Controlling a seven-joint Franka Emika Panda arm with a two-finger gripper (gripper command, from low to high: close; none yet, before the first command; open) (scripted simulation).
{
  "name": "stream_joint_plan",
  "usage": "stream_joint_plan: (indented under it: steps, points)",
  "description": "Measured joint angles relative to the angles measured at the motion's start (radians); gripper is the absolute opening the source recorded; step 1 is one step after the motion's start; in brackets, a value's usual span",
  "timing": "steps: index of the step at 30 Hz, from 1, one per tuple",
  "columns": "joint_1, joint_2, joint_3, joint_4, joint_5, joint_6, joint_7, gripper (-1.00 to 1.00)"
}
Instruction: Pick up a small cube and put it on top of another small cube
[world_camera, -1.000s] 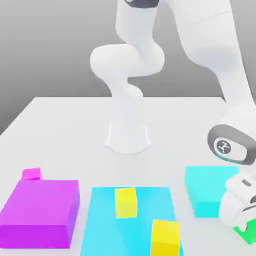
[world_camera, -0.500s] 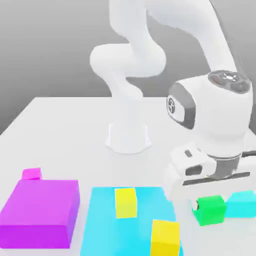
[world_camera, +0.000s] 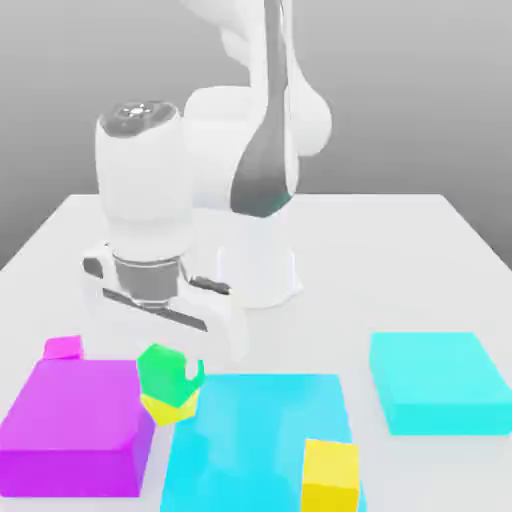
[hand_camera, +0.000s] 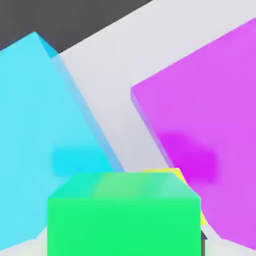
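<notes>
The small green cube (world_camera: 170, 371) hangs tilted under my gripper (world_camera: 168, 362), which is shut on it, above the gap between the magenta slab (world_camera: 70, 430) and the middle cyan slab (world_camera: 260, 440). In the hand view the green cube (hand_camera: 125, 217) sits close in front, with a sliver of a yellow cube (hand_camera: 167, 174) behind it. The tiny pink cube (world_camera: 63, 347) rests on the table at the magenta slab's far left corner, to the exterior view's left of my gripper and apart from it.
A yellow cube (world_camera: 163, 407) shows just under the green one at the cyan slab's left edge. Another yellow cube (world_camera: 330, 476) stands on that slab's near right. A second cyan slab (world_camera: 435, 382) lies at the right. The arm's base (world_camera: 256, 270) stands behind.
The arm swung from the exterior view's right to its left, carrying the green cube up and over the middle cyan slab. The yellow cube from that slab's middle now shows further left.
</notes>
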Motion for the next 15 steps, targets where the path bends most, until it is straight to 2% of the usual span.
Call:
stream_joint_plan:
  steps: [4,9,15]
  points:
    - [-0.126,-0.036,-0.073,-0.047,-0.013,0.018,0.045,-1.00]
    - [-0.219,-0.065,-0.147,-0.090,-0.038,0.041,0.107,-1.00]
    - [-0.214,0.114,-0.140,-0.089,0.023,0.220,0.072,-1.00]
